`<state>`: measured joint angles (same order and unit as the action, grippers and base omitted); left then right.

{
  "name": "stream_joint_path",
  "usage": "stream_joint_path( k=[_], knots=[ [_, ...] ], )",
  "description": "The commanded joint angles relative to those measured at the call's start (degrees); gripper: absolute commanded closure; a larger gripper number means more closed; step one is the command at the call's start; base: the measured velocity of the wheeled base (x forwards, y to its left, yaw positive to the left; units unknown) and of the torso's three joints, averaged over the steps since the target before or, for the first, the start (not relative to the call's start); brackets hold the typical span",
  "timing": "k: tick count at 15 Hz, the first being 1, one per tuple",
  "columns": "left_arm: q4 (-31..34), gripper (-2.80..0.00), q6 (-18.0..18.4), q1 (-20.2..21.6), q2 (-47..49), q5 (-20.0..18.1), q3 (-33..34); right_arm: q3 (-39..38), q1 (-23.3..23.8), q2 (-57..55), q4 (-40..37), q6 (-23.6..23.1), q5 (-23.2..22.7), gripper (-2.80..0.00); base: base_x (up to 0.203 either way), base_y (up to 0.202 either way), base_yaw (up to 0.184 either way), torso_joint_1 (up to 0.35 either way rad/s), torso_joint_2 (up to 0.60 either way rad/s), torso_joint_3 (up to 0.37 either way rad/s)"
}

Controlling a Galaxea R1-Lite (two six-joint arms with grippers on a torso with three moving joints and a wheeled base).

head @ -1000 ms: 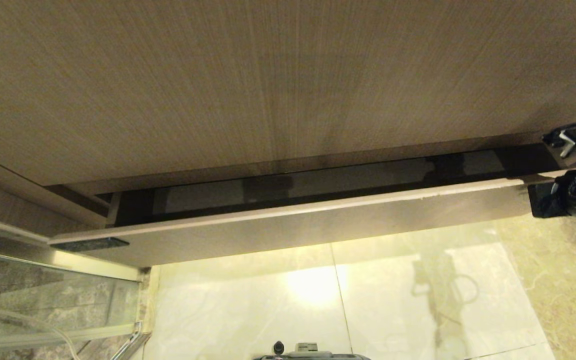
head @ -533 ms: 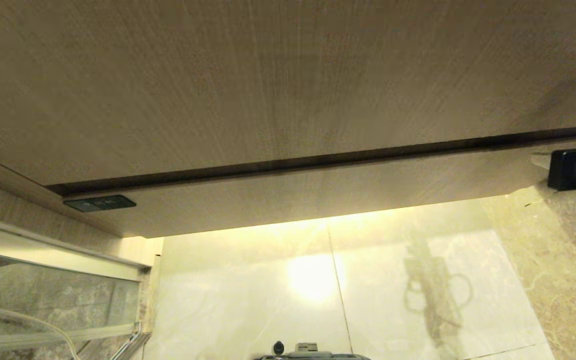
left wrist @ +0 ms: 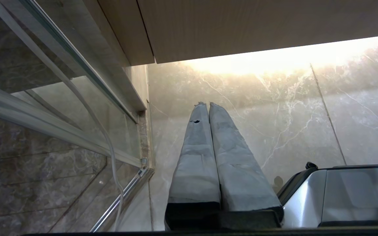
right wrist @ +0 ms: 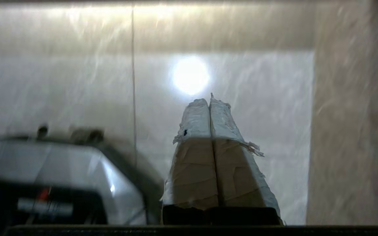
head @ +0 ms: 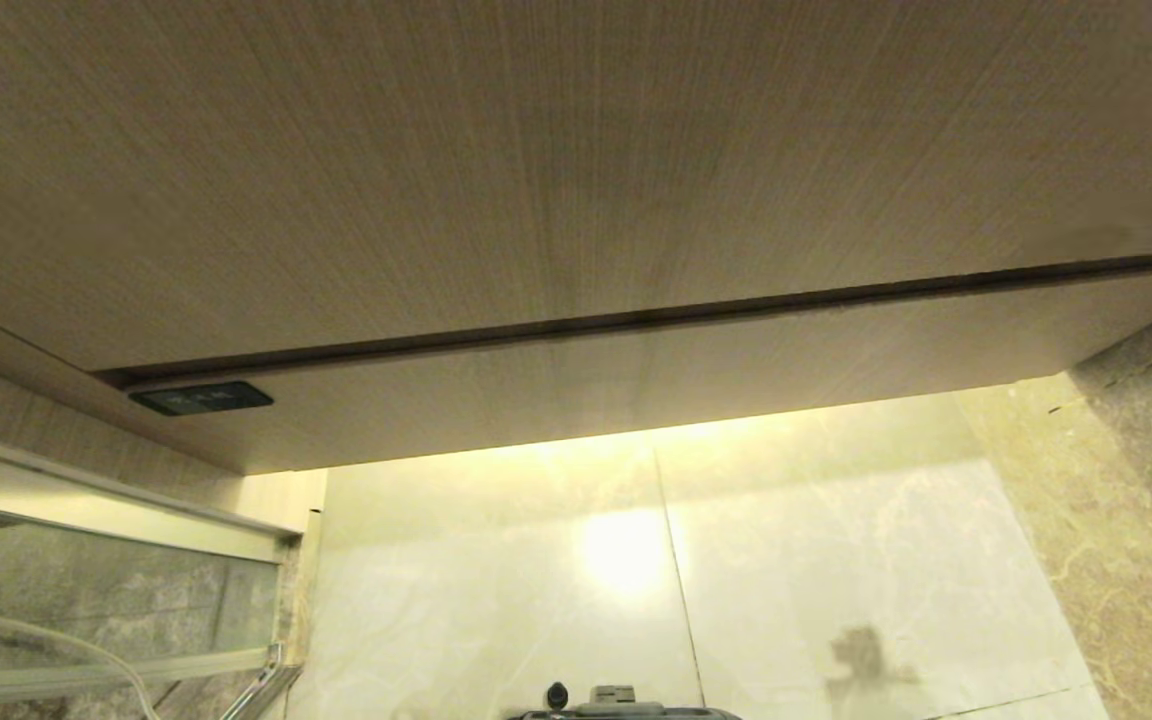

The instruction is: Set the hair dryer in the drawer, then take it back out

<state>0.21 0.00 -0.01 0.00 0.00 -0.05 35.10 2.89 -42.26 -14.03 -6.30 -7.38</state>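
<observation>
- Nearest, the robot's base (head: 626, 700) sits low over the pale marble floor (head: 536, 580), under a bright glare spot.
- The left gripper (left wrist: 206, 105) hangs low beside the base with its taped fingers pressed together, holding nothing; it looks parked.
- The right gripper (right wrist: 209, 100) also has its fingers together and empty. A second ago it was up at the right end of the drawer; now it has risen and drawn back out of the head view and points at the floor.
- To the left, a glass panel (head: 86, 600) with a metal frame stands by the cabinet.
- Farther up, the drawer (head: 656, 390) has gone from standing open a second ago to fully shut, only a dark seam showing under the taller panel (head: 536, 170).
- The hair dryer is nowhere in view; I can't tell if it is inside the drawer.
- My read: a closing push has just ended. Whether the task is finished or the drawer must be reopened to fetch the dryer, I can't say.
</observation>
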Motion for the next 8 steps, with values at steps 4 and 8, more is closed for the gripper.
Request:
stream_joint_path(
  k=[4, 8],
  knots=[
    [0.0, 0.0, 0.0, 0.0, 0.0, 0.0, 0.0, -22.5, -2.0, 25.1, 4.3, 0.7, -1.1, 0.0, 0.0, 0.0, 0.0, 0.0, 0.0, 0.0],
    [0.0, 0.0, 0.0, 0.0, 0.0, 0.0, 0.0, -31.7, -3.5, 34.1, 12.6, 0.4, 1.0, 0.0, 0.0, 0.0, 0.0, 0.0, 0.0, 0.0]
  ],
)
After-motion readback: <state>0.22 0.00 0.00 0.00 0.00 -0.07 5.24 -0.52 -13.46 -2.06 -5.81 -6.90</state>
